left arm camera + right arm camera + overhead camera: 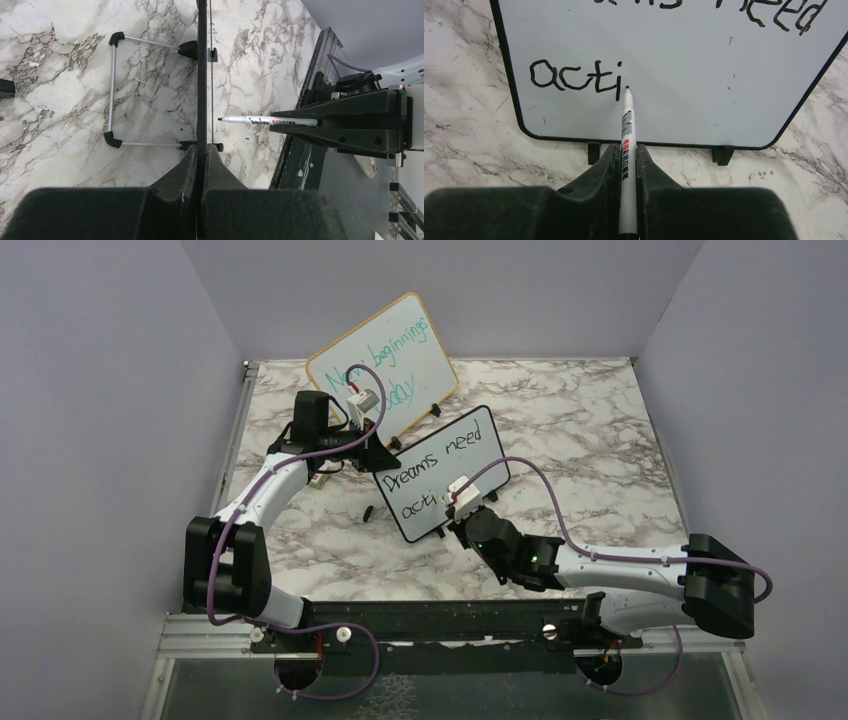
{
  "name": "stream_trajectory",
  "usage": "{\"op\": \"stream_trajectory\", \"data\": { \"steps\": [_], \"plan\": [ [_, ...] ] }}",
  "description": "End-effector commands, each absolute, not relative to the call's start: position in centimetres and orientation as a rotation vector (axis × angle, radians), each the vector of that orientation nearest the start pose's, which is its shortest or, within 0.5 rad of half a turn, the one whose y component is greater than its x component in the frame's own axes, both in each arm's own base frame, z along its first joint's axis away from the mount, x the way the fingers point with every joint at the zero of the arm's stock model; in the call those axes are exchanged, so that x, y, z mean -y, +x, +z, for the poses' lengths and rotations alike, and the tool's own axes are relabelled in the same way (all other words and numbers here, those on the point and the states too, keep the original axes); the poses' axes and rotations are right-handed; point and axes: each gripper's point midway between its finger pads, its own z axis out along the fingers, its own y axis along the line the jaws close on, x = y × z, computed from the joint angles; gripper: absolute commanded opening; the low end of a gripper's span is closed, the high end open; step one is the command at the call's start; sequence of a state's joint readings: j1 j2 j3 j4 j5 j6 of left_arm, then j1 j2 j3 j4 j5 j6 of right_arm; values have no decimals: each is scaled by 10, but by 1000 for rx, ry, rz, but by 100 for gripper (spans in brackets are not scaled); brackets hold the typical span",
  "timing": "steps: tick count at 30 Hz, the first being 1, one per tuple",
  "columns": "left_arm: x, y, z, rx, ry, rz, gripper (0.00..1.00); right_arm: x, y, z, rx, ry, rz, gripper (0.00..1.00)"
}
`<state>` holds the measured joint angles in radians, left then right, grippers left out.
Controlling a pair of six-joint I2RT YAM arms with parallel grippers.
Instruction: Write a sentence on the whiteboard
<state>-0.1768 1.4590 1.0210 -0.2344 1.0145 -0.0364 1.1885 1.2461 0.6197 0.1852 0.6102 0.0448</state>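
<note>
- Standing on its feet mid-table, the whiteboard (445,480) runs its long axis slantwise, near-left to far-right, with its face turned toward the right arm.
- On it the sentence (574,80) reads "Dreams need" up top and "acti" below, both lines level with the long edge.
- Over on the end by the "D", the left gripper (202,154) is clenched on the frame, and that wrist sees the board edge-on.
- The right gripper (627,150) is clamped round the marker (627,125), which points straight at the face with its tip just right of the "i". I can't tell whether it touches.
- Behind the board, its wire stand (112,90) rests on the table (600,440).
- A bigger board (405,355) with teal writing stands near the far edge, close behind the left wrist.
- A small black piece (368,512) lies near the board's near-left corner.
- Blank white runs right of "acti" to the frame, and bare marble lies beyond.
</note>
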Motion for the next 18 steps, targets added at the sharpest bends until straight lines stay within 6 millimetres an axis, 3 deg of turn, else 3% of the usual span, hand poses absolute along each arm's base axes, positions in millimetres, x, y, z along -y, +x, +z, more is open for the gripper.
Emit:
{"op": "stream_trajectory", "data": {
  "steps": [1, 18],
  "plan": [
    [207, 304, 179, -2074, 687, -1262, 0, -280, 232, 149, -1766, -648, 184, 0],
    [207, 304, 179, -2074, 687, -1263, 0, -292, 239, 148, -1755, -650, 211, 0]
  ]
}}
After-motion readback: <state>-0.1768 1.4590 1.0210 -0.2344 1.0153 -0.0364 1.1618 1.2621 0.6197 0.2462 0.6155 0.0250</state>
